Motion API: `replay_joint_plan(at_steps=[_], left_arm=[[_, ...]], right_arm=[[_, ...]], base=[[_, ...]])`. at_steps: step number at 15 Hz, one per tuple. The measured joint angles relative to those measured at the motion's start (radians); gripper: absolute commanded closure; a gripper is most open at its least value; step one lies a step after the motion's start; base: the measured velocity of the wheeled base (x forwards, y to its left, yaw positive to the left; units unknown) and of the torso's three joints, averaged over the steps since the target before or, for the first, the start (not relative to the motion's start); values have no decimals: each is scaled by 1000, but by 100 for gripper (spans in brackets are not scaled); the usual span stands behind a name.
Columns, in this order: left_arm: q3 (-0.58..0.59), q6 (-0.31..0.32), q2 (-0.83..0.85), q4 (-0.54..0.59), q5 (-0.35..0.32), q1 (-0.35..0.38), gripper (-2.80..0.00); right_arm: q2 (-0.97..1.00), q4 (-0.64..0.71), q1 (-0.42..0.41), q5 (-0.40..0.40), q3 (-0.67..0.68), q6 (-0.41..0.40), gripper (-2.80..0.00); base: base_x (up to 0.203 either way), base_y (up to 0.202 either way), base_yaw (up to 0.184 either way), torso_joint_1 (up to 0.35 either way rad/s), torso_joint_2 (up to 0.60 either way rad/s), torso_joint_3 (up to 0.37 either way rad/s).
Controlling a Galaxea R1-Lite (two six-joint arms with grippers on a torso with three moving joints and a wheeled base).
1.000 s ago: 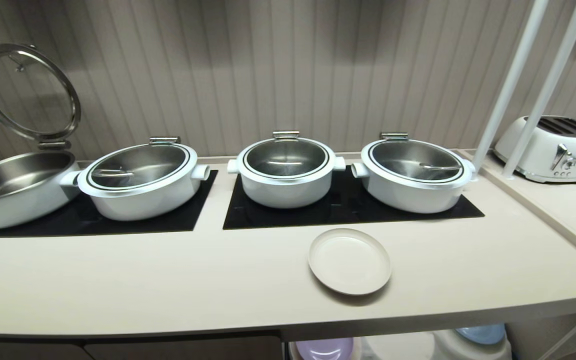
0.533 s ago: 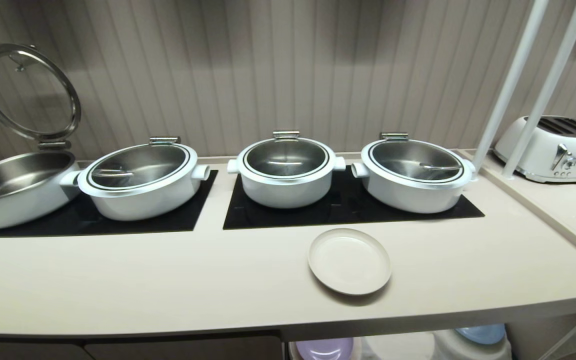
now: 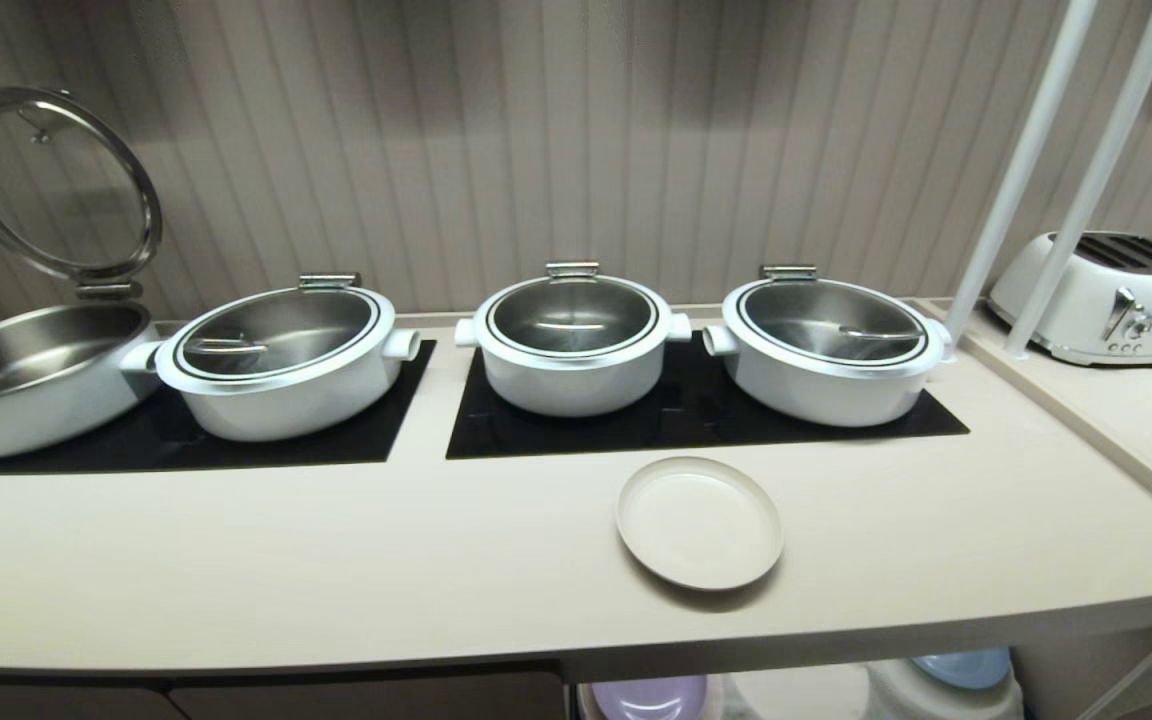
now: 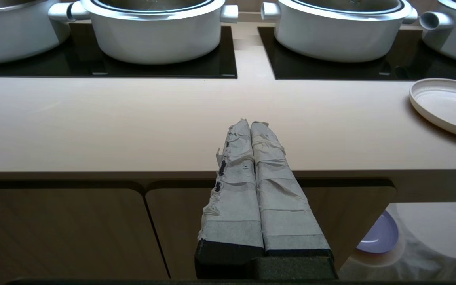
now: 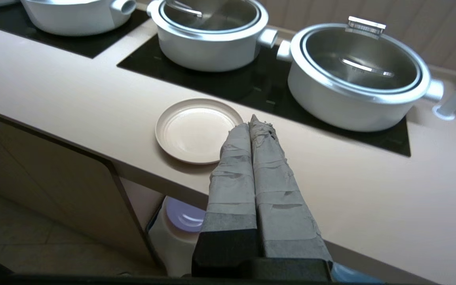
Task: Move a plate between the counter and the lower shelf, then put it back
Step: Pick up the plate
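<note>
Plate sits flat on the counter, near the front edge, in front of the two right pots. In the head view no arm shows, so nothing is touching the plate. Way down at the near edge you can peek into the lower shelf, with a purple plate and a blue plate, but most of that shelf is cut off. In the left wrist view the left gripper has its two taped fingers pressed together and holds nothing. It hangs in front of the counter edge, well left of the plate, which is cut off at the side there. In the right wrist view the right gripper also has its fingers pressed together and holds nothing. Its tips line up with the plate's right rim, but I cannot tell if they touch it or float above. I think the job has hardly begun: the plate is not picked up yet. Grabbing it, putting it on the lower shelf and bringing it back are all left to do.
</note>
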Motion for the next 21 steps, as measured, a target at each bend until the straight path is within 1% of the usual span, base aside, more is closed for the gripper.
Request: replay_joint_plan(at_steps=[2,3,5,6,8,10,12,13,16,18,21], left_arm=[[0,0,0,0,0,0,0],[0,0,0,0,0,0,0],[0,0,0,0,0,0,0],[0,0,0,0,0,0,0],[0,0,0,0,0,0,0],[0,0,0,0,0,0,0],[0,0,0,0,0,0,0],[0,0,0,0,0,0,0],[0,0,0,0,0,0,0],[0,0,0,0,0,0,0],[0,0,0,0,0,0,0]], right_arm=[[135,31,-1,-38,-54,40,0],[203,70,-1,-61,-90,67,0],[337,195,6,-91,-179,148,0],[407,256,19,-100,-218,201,0],[539,326,55,-132,-273,305,0],[662,355,100,-202,-295,363,0],[773,358,149,-268,-310,384,0],[819,347,173,-278,-322,390,0],[954,299,249,-280,-372,397,0],[1037,293,288,-279,-444,409,0],[1135,317,309,-279,-577,449,0]], base=[[0,0,0,0,0,0],[0,0,0,0,0,0],[0,0,0,0,0,0],[0,0,0,0,0,0],[0,0,0,0,0,0],[0,0,0,0,0,0],[0,0,0,0,0,0],[0,0,0,0,0,0],[0,0,0,0,0,0],[0,0,0,0,0,0],[0,0,0,0,0,0]])
